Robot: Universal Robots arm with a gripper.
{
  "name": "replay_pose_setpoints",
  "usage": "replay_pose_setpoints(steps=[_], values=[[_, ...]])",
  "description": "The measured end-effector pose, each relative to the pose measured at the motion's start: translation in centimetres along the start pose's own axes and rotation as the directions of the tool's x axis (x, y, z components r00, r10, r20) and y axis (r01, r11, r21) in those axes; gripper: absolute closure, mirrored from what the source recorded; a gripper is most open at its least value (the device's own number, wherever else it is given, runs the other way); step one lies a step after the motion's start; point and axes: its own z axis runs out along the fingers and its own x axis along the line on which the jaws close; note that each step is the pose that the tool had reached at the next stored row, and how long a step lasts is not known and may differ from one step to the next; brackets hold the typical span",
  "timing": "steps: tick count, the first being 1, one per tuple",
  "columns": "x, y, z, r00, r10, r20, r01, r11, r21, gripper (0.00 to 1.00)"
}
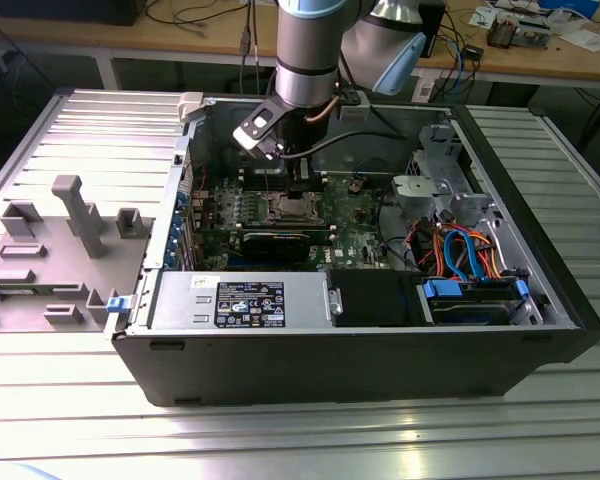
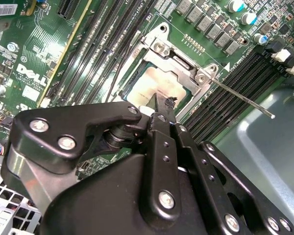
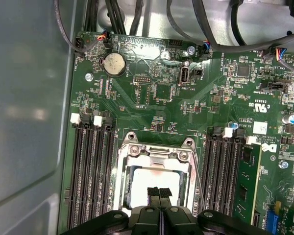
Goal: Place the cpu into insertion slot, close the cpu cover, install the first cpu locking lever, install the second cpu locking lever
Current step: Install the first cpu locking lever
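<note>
The cpu (image 3: 146,177) lies flat in the insertion slot (image 1: 292,208) in the middle of the green motherboard (image 3: 157,98), its grey top (image 2: 154,83) showing through the open middle of the cpu cover (image 3: 157,153). The silvery cover (image 2: 181,62) lies down over the socket. A thin metal locking lever (image 2: 245,100) sticks out from one corner of the socket, away from the board. My gripper (image 3: 159,193) hangs just over the cpu, shut, with its two black fingertips (image 2: 164,105) pressed together and nothing between them.
Long black memory slots (image 3: 90,176) flank the socket on both sides. A long black card (image 1: 280,240) lies in front of it. Case walls, a power supply (image 1: 245,300), a drive cage (image 1: 435,190) and coloured cables (image 1: 460,250) surround the board.
</note>
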Motion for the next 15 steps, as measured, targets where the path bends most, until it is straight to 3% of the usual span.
replay_pose_setpoints(steps=[15], values=[[0.04,0.0,-0.7,1.0,0.0,0.0007,0.0,1.0,0.0002,0.89]])
